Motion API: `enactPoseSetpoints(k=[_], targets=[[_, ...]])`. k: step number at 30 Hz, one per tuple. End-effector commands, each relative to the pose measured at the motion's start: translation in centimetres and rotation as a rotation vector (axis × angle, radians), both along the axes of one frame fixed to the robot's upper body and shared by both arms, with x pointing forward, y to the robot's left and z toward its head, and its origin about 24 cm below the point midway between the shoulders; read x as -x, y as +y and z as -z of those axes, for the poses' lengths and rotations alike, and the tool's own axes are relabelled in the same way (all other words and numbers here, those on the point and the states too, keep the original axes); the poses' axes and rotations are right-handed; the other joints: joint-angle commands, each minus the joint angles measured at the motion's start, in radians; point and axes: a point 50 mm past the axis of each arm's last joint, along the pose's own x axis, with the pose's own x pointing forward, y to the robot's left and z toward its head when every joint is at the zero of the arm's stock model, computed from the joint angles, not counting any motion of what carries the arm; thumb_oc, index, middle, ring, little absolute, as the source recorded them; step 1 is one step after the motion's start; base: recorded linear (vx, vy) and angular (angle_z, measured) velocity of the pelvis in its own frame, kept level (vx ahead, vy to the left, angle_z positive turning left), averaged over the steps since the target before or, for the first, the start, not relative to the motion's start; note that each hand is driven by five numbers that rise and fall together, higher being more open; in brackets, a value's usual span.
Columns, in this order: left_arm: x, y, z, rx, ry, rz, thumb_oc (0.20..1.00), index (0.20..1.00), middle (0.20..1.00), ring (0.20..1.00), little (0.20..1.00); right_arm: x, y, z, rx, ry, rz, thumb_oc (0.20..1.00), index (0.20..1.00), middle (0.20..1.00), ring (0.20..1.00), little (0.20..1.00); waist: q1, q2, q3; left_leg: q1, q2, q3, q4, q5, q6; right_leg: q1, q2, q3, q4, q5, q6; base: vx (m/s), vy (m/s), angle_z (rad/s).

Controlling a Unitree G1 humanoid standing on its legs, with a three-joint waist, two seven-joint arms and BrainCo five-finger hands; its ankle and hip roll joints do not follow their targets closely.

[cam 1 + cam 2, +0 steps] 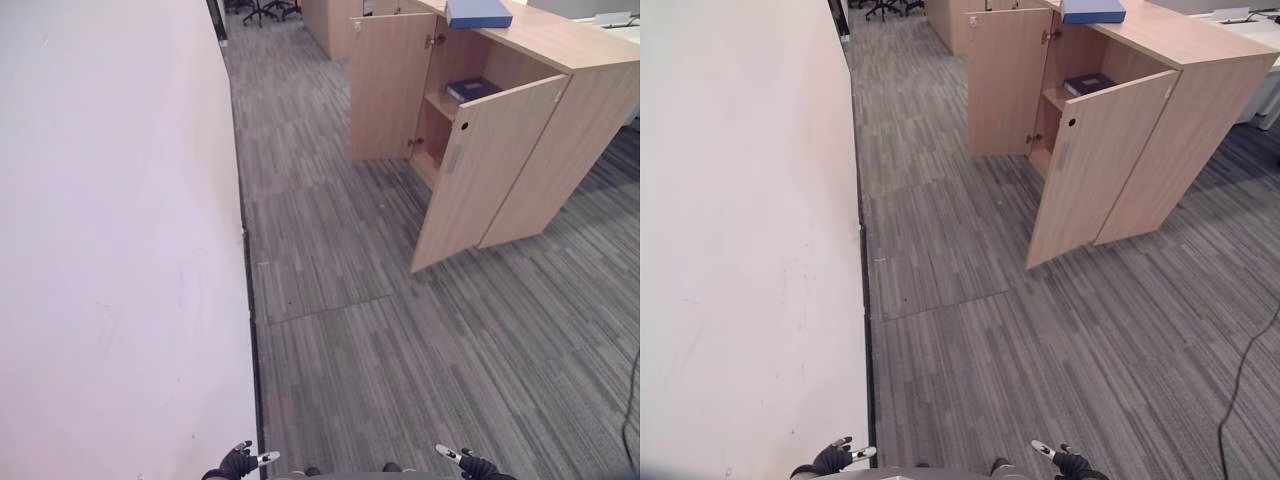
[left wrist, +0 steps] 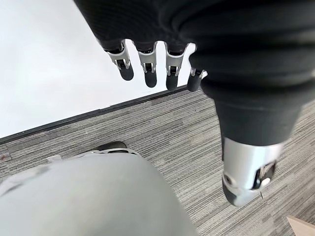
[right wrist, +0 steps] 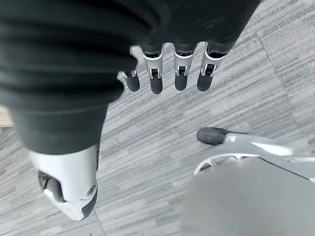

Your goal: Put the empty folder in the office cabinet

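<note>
A blue folder (image 1: 478,13) lies flat on top of the wooden office cabinet (image 1: 585,110) at the far right. Both cabinet doors (image 1: 484,170) stand open, and a dark blue folder (image 1: 472,89) rests on the upper shelf inside. My left hand (image 1: 238,462) hangs low at the bottom edge near the wall, fingers (image 2: 147,69) straight and holding nothing. My right hand (image 1: 470,463) hangs low at the bottom right, fingers (image 3: 179,71) straight and empty too. Both hands are far from the cabinet.
A white wall (image 1: 110,240) runs along the whole left side, with a dark baseboard (image 1: 250,300). Grey striped carpet (image 1: 370,340) stretches between me and the cabinet. More wooden cabinets (image 1: 330,20) and office chairs (image 1: 262,10) stand at the far end.
</note>
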Motion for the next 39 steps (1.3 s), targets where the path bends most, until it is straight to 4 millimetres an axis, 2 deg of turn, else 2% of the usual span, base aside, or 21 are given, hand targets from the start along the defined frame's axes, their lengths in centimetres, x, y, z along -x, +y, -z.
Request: enactPoseSetpoints(k=[1,17,28,33,36,37,39], targets=[[-1.2,0.6,-0.3,-0.007,-0.019,0.026,1.000,1.000,1.000,1.000,1.000,-1.2,0.2,-0.1,-0.017,-0.019,0.018,1.000,1.000,1.000,1.000,1.000,-0.002,-0.028,0.018,0.017,0.080,0.002,-0.053,0.042,-0.098,0.109,-0.100,0.009,-0.044,-0.027,0.138,0.00,0.000,0.00],[-0.7,0.8,-0.1,-0.017,0.004,0.009,1.000,1.000,1.000,1.000,1.000,-0.6,0.4,0.1,-0.015,-0.001,0.014,1.000,1.000,1.000,1.000,1.000,-0.001,-0.031,0.011,0.027,0.079,-0.005,-0.053,0.038,-0.096,0.119,-0.098,0.009,-0.044,-0.035,0.134,0.00,0.000,0.00],[-1.1,1.3,-0.3,-0.026,-0.007,0.007,1.000,1.000,1.000,1.000,1.000,-0.6,0.0,0.0,-0.012,-0.004,0.017,1.000,1.000,1.000,1.000,1.000,-0.005,-0.031,0.015,0.013,0.089,-0.023,-0.053,0.051,-0.101,0.117,-0.076,0.017,-0.034,-0.049,0.119,-0.01,-0.014,0.02],[-2.0,1.9,-0.7,-0.035,-0.032,-0.010,1.000,1.000,1.000,1.000,1.000,-1.7,-0.1,-0.3,-0.006,-0.035,-0.005,1.000,1.000,1.000,1.000,1.000,-0.009,-0.023,0.030,-0.007,0.117,-0.033,-0.053,0.075,-0.108,0.059,-0.041,0.037,0.048,-0.090,0.090,-0.05,-0.090,0.03],[-2.1,1.9,-0.7,-0.036,-0.033,0.000,1.000,1.000,1.000,1.000,1.000,-1.7,-0.2,-0.4,0.005,-0.029,-0.044,1.000,1.000,1.000,1.000,1.000,-0.010,-0.023,0.036,-0.011,0.135,-0.040,-0.038,0.084,-0.116,0.060,-0.023,0.039,0.049,-0.100,0.076,-0.01,-0.154,0.01],[-2.4,1.9,-0.8,-0.029,-0.042,-0.008,1.000,1.000,1.000,1.000,1.000,-1.7,-0.4,-0.4,0.010,-0.027,-0.044,1.000,1.000,1.000,1.000,1.000,-0.007,-0.026,0.054,-0.047,0.153,-0.053,0.017,0.099,-0.126,0.064,-0.011,0.039,0.046,-0.107,0.065,-0.05,-0.185,0.02],[-2.8,1.9,-0.9,-0.028,-0.055,-0.014,1.000,1.000,1.000,1.000,1.000,-1.7,-0.7,-0.5,0.015,-0.026,-0.037,1.000,1.000,1.000,1.000,1.000,-0.005,-0.041,0.071,-0.109,0.166,-0.068,0.111,0.089,-0.131,0.065,-0.007,0.044,0.044,-0.110,0.049,-0.05,-0.180,0.14]])
